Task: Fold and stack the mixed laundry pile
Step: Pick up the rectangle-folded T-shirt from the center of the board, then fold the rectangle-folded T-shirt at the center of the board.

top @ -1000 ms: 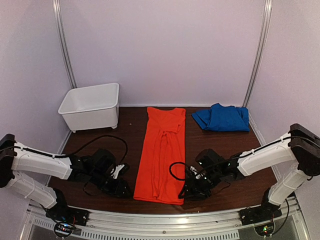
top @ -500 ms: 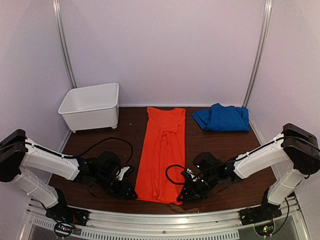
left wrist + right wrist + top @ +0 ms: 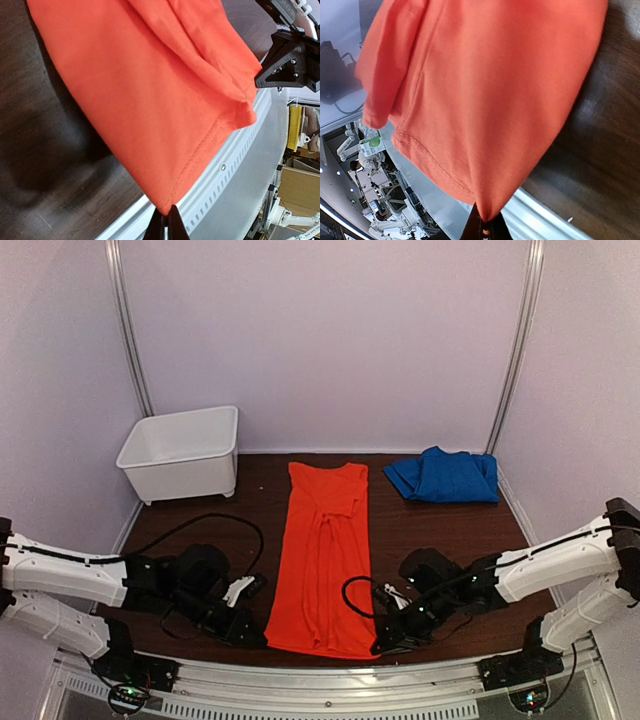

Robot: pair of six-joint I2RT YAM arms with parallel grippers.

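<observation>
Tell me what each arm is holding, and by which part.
The orange-red T-shirt: left jaws pinch its near-left hem corner, right jaws its near-right hem corner.

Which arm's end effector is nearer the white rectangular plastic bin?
Left. The left end effector grips the orange-red T-shirt at its near-left corner, in front of the white bin; the right end effector grips the near-right corner, farther across.

Lengthwise-folded orange-red T-shirt (image 3: 325,560) at centre, crumpled royal-blue garment (image 3: 445,477) at far right
</observation>
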